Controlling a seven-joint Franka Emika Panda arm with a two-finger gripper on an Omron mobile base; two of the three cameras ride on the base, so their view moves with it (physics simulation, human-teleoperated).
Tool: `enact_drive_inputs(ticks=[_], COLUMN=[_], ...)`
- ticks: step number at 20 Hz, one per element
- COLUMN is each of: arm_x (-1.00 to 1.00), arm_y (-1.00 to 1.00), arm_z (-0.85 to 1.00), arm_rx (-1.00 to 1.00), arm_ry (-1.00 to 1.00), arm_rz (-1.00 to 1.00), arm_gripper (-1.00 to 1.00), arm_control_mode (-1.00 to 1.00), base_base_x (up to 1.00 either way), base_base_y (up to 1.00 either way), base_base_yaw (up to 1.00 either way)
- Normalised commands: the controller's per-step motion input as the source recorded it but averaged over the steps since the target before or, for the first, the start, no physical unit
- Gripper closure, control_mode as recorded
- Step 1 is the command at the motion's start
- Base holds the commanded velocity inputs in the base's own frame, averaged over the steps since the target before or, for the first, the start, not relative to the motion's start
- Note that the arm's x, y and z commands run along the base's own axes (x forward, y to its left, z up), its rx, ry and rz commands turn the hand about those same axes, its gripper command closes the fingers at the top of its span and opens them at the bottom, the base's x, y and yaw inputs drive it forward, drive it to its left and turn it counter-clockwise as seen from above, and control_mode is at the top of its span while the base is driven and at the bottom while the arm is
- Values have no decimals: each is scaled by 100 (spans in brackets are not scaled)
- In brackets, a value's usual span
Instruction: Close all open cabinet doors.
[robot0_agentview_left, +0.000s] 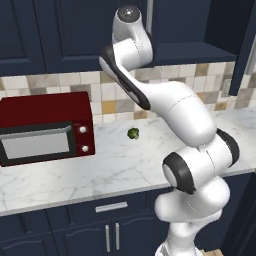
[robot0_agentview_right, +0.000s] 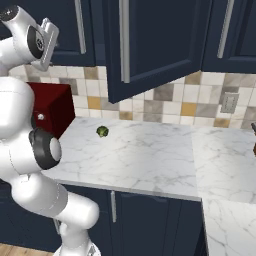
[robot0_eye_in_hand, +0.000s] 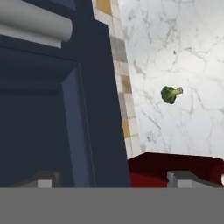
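Marble counter (robot0_agentview_right: 150, 160): broad white slab, well below the gripper. Open cabinet door (robot0_agentview_right: 155, 45): tall navy panel swung out over the counter, silver bar handle (robot0_agentview_right: 124, 40) along its edge; in the hand view the framed face (robot0_eye_in_hand: 52, 113) of the closed door next to it sits right against the gripper, on the left. Red microwave (robot0_agentview_left: 45, 130): on the counter beneath the gripper. Gripper (robot0_eye_in_hand: 116, 180): raised at cabinet height, fingers spread wide, nothing between them. Broccoli floret (robot0_agentview_left: 133, 133): small, alone on the counter, well apart from the gripper.
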Motion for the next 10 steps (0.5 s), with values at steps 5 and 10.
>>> enact_drive_inputs(ticks=[5,10], arm_x=[-52,-63], arm_y=[0,0], arm_z=[-4,-7], arm_rx=[0,0], arm_ry=[-3,0], arm_rz=[12,2], arm_gripper=[-100,-100], arm_control_mode=[-100,-100], base_base_x=[0,0], base_base_y=[0,0], base_base_yaw=[0,0])
